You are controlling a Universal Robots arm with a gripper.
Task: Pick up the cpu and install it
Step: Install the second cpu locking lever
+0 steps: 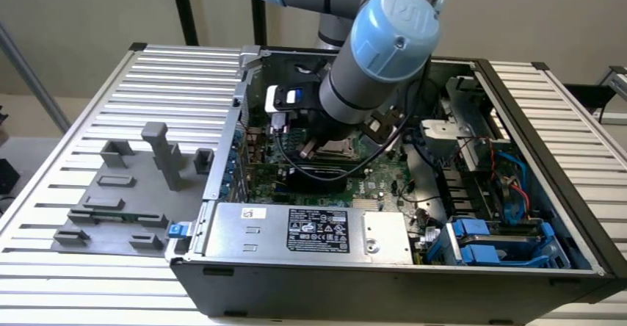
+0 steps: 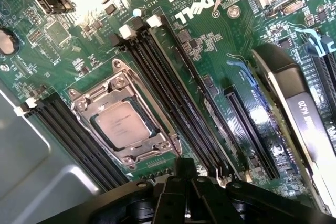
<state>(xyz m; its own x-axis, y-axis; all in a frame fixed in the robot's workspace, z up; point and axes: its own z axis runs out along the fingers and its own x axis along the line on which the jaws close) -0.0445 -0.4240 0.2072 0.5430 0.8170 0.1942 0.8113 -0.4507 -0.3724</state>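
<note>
The cpu (image 2: 124, 125) looks light, thin and stiff, with a slick metal lid; judging by that, it wants a hold by opposite edges, kept level (its underside is likely delicate). It is a small flat square, pale silver with faint print, lying inside the metal-framed socket (image 2: 123, 120) on the green motherboard (image 2: 210, 51), between rows of black memory slots (image 2: 173, 103). The pincer (image 2: 184, 195) hangs just beside the socket, fingers together and empty.
</note>
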